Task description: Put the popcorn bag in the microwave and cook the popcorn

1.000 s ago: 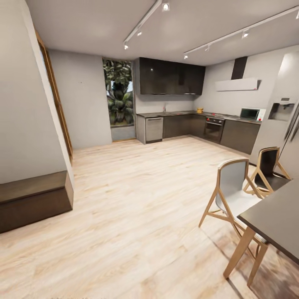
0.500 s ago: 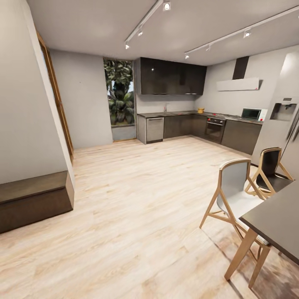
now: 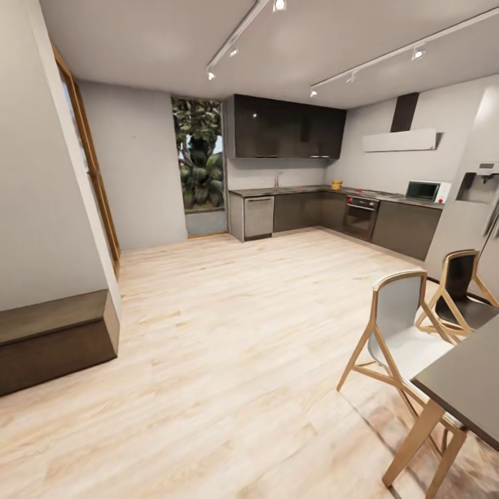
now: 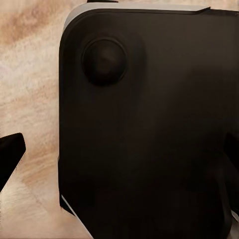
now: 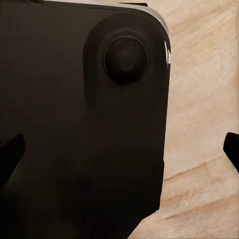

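Far across the room, the grey countertop (image 3: 298,189) runs in an L over dark cabinets. A small tan-yellow shape on it near the corner is the popcorn bag (image 3: 336,184), too small for detail. The pale microwave (image 3: 424,190) stands on the counter's right end, door shut. In the left wrist view my left gripper (image 4: 119,154) is open, its dark fingertips (image 4: 10,155) wide apart over my own dark body and the wood floor. In the right wrist view the right gripper (image 5: 119,149) is open in the same way, with nothing between its fingertips (image 5: 232,149).
Two wooden chairs (image 3: 402,333) (image 3: 461,291) and a dark table (image 3: 471,378) stand close at the right. A low dark bench (image 3: 55,339) sits by the left wall. A built-in black oven (image 3: 360,216) and a tall fridge (image 3: 478,201) flank the microwave. Light wood floor (image 3: 229,326) stretches ahead.
The whole head view has shifted: the kitchen looks slightly larger and the chairs and table have slid right and down. The camera moved; nothing in the room did.
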Robot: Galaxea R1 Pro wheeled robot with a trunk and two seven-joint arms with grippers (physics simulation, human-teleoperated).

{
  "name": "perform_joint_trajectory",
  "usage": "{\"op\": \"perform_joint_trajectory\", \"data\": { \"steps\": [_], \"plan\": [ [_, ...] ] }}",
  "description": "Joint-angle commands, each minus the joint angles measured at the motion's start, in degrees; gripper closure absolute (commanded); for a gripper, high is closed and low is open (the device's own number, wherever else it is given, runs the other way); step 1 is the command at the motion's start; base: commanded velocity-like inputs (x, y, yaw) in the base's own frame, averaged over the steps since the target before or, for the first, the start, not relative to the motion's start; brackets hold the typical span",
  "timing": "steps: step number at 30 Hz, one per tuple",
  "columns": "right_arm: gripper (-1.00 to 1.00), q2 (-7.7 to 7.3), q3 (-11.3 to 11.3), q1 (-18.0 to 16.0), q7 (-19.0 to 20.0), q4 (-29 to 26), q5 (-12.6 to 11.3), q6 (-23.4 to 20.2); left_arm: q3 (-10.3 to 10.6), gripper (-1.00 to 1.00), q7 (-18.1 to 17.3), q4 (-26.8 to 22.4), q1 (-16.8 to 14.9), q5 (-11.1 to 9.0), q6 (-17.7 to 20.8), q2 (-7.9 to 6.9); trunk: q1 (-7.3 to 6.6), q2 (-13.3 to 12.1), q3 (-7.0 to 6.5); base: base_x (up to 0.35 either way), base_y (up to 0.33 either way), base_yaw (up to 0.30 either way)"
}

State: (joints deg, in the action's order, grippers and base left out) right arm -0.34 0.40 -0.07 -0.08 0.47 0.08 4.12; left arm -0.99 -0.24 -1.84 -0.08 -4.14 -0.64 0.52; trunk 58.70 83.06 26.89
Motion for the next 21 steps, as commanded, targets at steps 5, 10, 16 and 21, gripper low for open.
{"op": "perform_joint_trajectory", "data": {
  "steps": [5, 10, 16, 21],
  "plan": [
    [-1.0, -0.01, 0.04, -0.02, -0.01, 0.05, 0.01, 0.27, -0.06, -1.0, -0.02, -0.01, -0.01, -0.43, -0.04, 0.01, 0.03, 0.02, 0.04, 0.315, 0.0, 0.0],
    [-1.0, 0.04, 0.04, -0.02, -0.01, 0.05, 0.0, 0.35, -0.06, -1.0, -0.02, -0.01, -0.01, -0.43, -0.04, 0.01, 0.03, 0.02, 0.04, 0.321, 0.0, 0.0],
    [-1.0, 0.16, 0.05, -0.02, -0.01, 0.05, 0.01, 0.36, -0.06, -1.0, -0.02, -0.01, -0.01, -0.43, -0.06, 0.01, 0.03, 0.02, 0.04, 0.321, 0.0, 0.0],
    [-1.0, 0.17, 0.04, -0.02, -0.01, 0.05, 0.01, 0.36, -0.06, -1.0, -0.02, -0.01, -0.01, -0.43, -0.04, 0.01, 0.03, 0.02, 0.04, 0.322, 0.0, 0.0]
  ]
}}
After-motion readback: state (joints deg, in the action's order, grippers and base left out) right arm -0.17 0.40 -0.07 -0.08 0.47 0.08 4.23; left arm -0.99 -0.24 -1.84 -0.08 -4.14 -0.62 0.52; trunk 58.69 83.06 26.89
